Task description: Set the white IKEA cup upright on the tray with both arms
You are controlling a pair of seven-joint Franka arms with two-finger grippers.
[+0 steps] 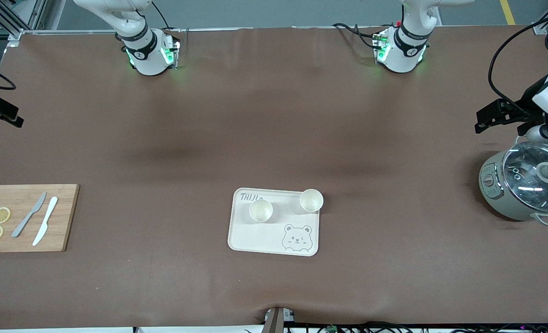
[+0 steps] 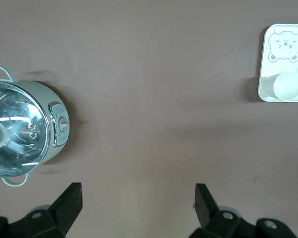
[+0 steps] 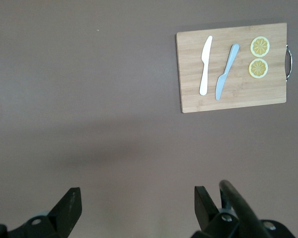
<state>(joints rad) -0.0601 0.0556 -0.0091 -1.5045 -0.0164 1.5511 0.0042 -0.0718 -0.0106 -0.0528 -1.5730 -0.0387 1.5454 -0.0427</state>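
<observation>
I find two white cups (image 1: 261,210) (image 1: 311,200) upright on the tray (image 1: 274,240), toward its twelve o'clock rim, while left hand (image 2: 138,198) and right hand (image 3: 137,198), both spread wide, wait high over bare tabletop (image 1: 274,115), holding nothing.

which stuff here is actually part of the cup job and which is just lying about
Part of the job:
- tray
- two cups, one upright on the tray, one upright at its corner
- left gripper, open
- right gripper, open

Just lying about:
- cutting board with two knives and lemon slices
- cooker
</observation>
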